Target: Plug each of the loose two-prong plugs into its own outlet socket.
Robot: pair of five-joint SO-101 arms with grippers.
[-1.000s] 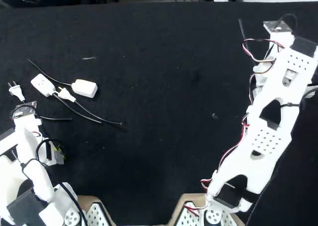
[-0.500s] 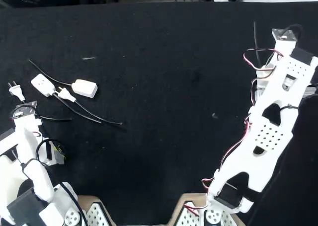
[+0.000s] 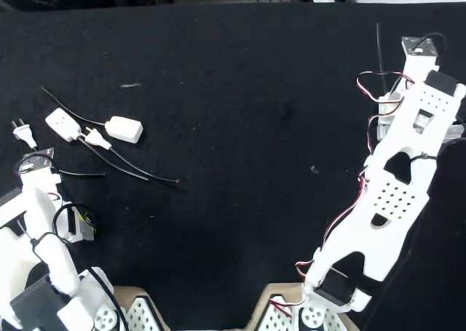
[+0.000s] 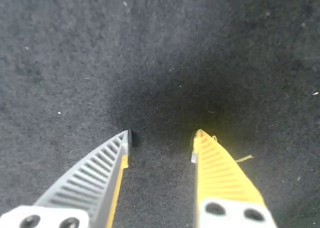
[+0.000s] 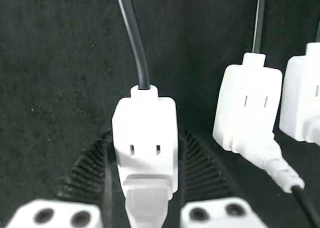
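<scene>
R arm is stretched out long, far at the right edge of the worktop. Its jaws pinch a white outlet socket by the sides. The two slots face out, & a plug is already in the socket's end. L arm sits folded, its jaws spread & empty, low over bare worktop. One loose two-prong plug lies near the L arm. Another plug lies between a small socket & a bigger socket.

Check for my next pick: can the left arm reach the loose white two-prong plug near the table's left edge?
Probably yes: the open left gripper sits near the white two-prong plug, nothing between.
</scene>
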